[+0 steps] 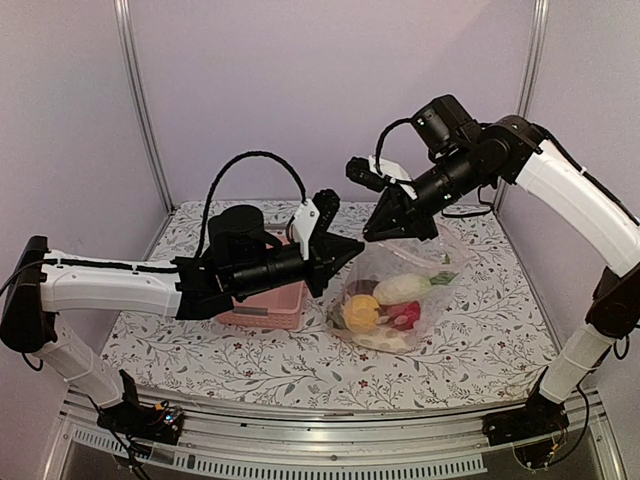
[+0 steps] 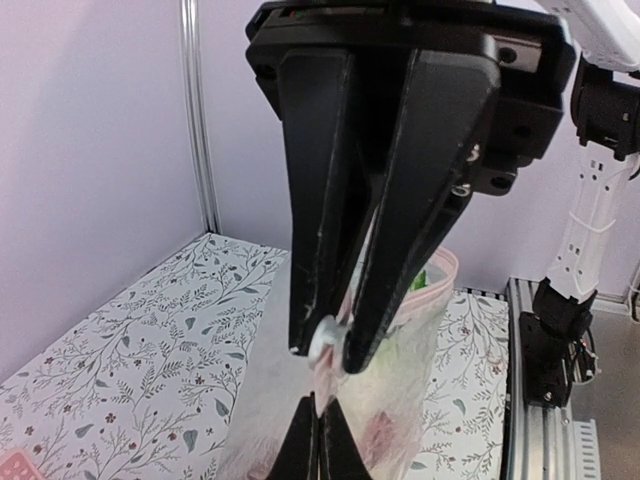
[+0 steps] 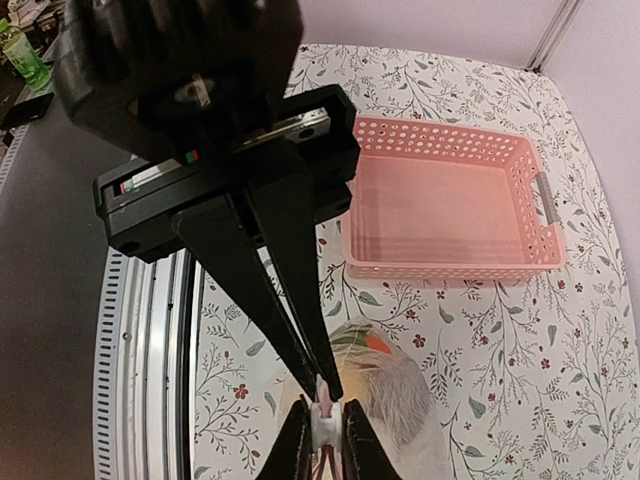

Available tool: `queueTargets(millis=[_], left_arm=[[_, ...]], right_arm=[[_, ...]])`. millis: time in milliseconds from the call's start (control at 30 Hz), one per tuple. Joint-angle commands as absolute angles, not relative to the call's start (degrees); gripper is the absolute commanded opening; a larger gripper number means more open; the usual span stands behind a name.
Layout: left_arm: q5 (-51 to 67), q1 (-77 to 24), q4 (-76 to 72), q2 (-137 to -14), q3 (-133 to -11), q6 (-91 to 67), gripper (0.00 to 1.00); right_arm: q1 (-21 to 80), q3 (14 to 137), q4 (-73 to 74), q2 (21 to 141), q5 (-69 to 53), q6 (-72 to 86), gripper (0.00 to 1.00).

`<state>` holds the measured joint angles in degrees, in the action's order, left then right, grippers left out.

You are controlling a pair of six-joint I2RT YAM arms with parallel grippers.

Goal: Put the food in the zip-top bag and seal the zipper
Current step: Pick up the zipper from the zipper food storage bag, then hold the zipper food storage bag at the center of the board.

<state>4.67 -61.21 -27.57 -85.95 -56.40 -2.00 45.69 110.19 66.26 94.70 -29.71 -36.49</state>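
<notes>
Two arms: both reach in over the bench point(image 1: 480, 335) and meet tip to tip above the zip-top bag point(image 1: 405, 268).
Left end effector point(image 1: 350, 250): clenched on the bag's top edge, its fingers pressed flat together with the clear plastic between them.
Right end effector point(image 1: 374, 236): angled down toward the left one and grasping the same top edge just beside it. Its wrist view shows a pale fold of plastic caught between its narrow fingertips point(image 3: 300, 445).
Zipper: it should run along the pinched mouth edge, but I cannot make out the strip or tell whether it is pressed shut.
Bag position: hanging upright from the two grips, just right of the pink basket point(image 1: 270, 308). Its loaded bottom appears to rest on the bench.
Food point(image 1: 385, 310): inside the bag, settled low.
Yellow piece point(image 1: 362, 312): at the left of the pile.
White radish point(image 1: 402, 288): above and to the right of the yellow piece.
Red piece point(image 1: 406, 318): below the radish, touching the yellow piece.
Basket position: on the bench, partly hidden by the left arm in the overhead view.
</notes>
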Motion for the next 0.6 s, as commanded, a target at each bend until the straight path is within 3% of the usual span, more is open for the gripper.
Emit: queueTargets(millis=[0,100,167,233,467,533,567], left_arm=[[4.9,-60.6,-28.9,-85.1,-56.2,-2.0,0.00],[4.7,-60.7,-28.3,-85.0,-56.4,-1.9,0.00],[4.2,-60.7,-28.1,-85.1,-56.6,-1.9,0.09],[4.4,-60.7,-28.0,-85.4,-57.0,-1.7,0.12],[5.0,-60.6,-28.2,-86.6,-58.2,-1.4,0.00],[5.3,-60.6,-28.5,-86.7,-58.2,-1.8,0.00],[5.6,-60.6,-28.6,-86.7,-58.2,-1.9,0.05]], right_arm=[[46.0,111.0,68.2,96.3,-29.7,-36.8,0.08],[46.0,111.0,68.2,96.3,-29.6,-36.9,0.02],[46.0,111.0,68.3,96.2,-29.4,-36.9,0.00],[46.0,111.2,68.2,96.1,-29.4,-36.9,0.00],[46.0,110.8,68.1,95.9,-29.6,-36.5,0.00],[46.0,110.5,68.2,95.8,-29.6,-36.6,0.00],[46.0,110.4,68.2,95.8,-29.6,-36.6,0.00]])
